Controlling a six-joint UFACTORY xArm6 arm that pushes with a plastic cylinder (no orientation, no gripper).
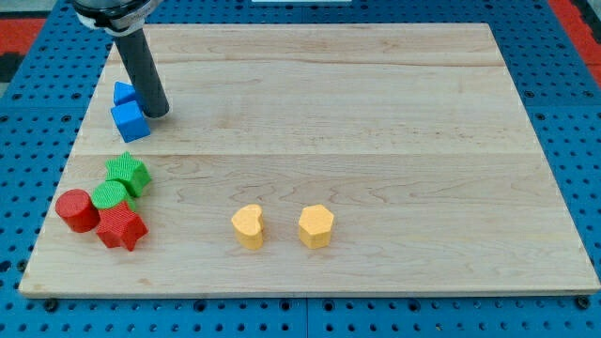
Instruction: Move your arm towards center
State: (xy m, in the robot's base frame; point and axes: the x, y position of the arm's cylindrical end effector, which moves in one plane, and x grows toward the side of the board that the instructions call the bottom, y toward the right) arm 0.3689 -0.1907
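- Upper left of the frame: the dark rod's tip touches the blue plastic cube; no pincer here, just the rod.
- The light wooden board looks smooth; its open centre lies toward lower right, nothing to grasp.

Bright, even light; soft short shadows under blocks; sharp focus; slight blur perhaps at top edge.

Wooden board on blue perforated surface. Far left: blue cube touching smaller blue block just behind. Near left cluster: green star, green cylinder, red cylinder, red star, packed in contact. Near centre: yellow heart and yellow hexagon, side by side, apart.
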